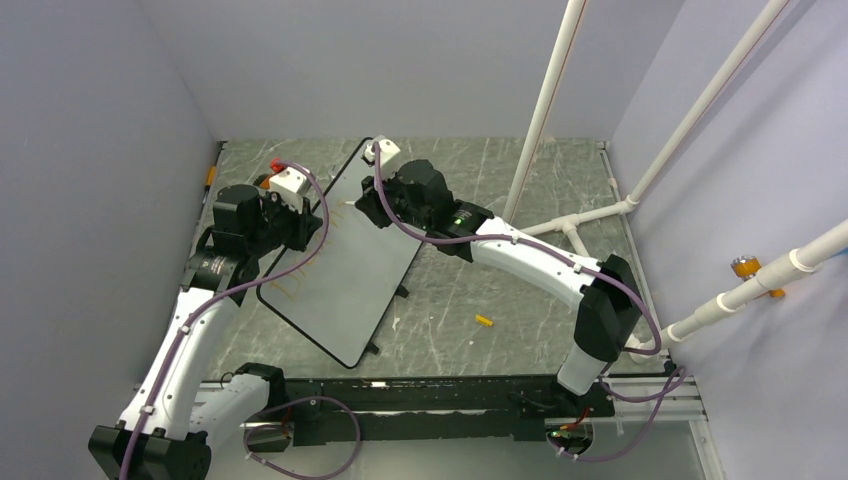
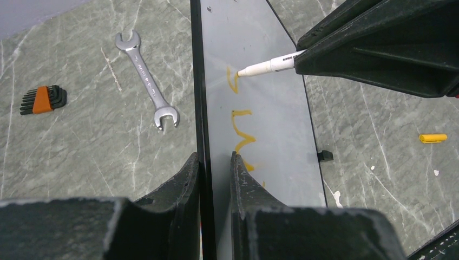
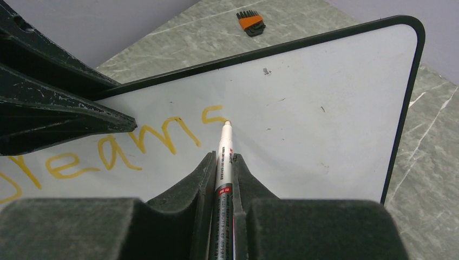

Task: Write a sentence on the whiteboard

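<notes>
Left jaws clamp whiteboard [image 2: 270, 114] rim; right jaws pinch marker [image 3: 223, 162], tip at sentence [image 3: 116, 153]. Wrench [image 2: 146, 81], hex keys [image 2: 42, 100] at board's 9 o'clock; yellow cap [image 2: 433, 138] at 3.

Top view: even, diffuse, cool overhd light; only faint soft shadows under arms. Whiteboard [image 1: 345, 280] reads dull grey there, no glare. Left wrist: table [image 2: 81, 141] sharp, mild sheen along board; left gripper fingers [image 2: 181, 189] v. dark, little detail. Right wrist: board bright, bluish; marker [image 3: 223, 184] print soft close to lens, foreground out of focus.
</notes>
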